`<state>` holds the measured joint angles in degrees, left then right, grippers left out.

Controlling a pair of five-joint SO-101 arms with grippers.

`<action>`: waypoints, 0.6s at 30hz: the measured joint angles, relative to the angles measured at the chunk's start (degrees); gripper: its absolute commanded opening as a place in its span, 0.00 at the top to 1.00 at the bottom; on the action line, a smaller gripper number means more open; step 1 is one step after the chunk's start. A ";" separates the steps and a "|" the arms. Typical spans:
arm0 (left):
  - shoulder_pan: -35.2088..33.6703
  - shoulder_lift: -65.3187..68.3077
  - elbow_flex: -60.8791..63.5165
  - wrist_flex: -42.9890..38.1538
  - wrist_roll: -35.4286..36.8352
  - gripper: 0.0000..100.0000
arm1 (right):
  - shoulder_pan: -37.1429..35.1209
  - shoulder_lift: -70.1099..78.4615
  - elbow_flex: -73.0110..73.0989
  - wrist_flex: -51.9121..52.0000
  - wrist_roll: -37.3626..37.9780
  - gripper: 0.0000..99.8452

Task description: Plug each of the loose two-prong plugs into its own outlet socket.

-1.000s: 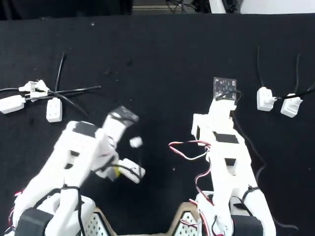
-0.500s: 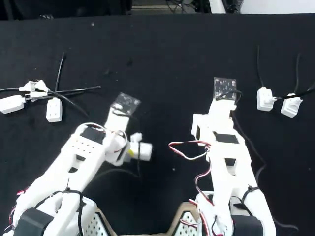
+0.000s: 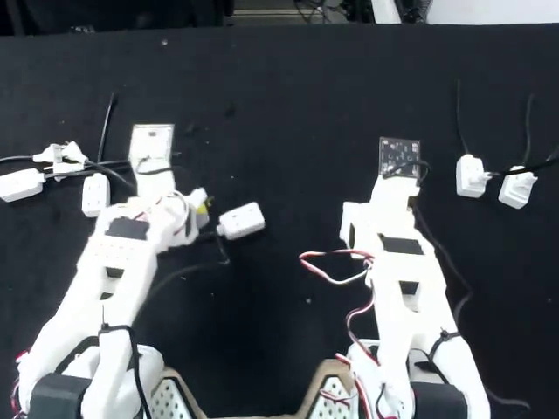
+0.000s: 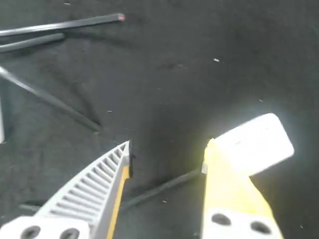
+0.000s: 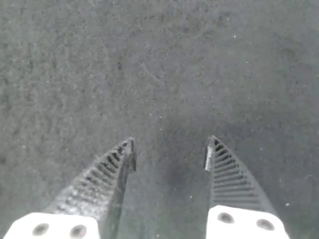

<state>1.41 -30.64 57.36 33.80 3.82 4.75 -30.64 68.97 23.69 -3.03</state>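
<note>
High view: white block (image 3: 240, 220) with cable lies free on black cloth (image 3: 288, 87), centre-left, just beside left arm (image 3: 122, 253). Loose plug (image 3: 59, 157) and sockets (image 3: 96, 194) are tangled at left edge. Two sets (image 3: 472, 175) at right edge are judged mated.

Left wrist view: left gripper (image 4: 167, 147) is spread wide, nothing held. Block (image 4: 259, 142) is seen outside yellow finger (image 4: 224, 184), so ungripped.

Right wrist view: right gripper (image 5: 169, 144) is held wide over cloth. No print legible.

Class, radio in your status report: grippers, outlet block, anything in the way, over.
Left gripper open, empty. Right gripper open over mat. White outlet block lies beside left gripper, ungripped. Black cables close by.
</note>
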 measured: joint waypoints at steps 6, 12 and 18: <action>-8.09 0.00 -5.36 6.07 -2.11 0.76 | 0.00 0.00 0.00 0.00 0.00 0.78; -22.86 3.34 -22.86 18.64 -8.53 0.76 | 0.00 0.00 0.00 0.00 0.00 0.78; -28.75 16.97 -42.64 30.95 -13.45 0.76 | 0.00 0.00 0.00 0.00 0.00 0.78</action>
<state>-27.34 -13.67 14.73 64.75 -9.63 4.75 -30.64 68.97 23.69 -3.03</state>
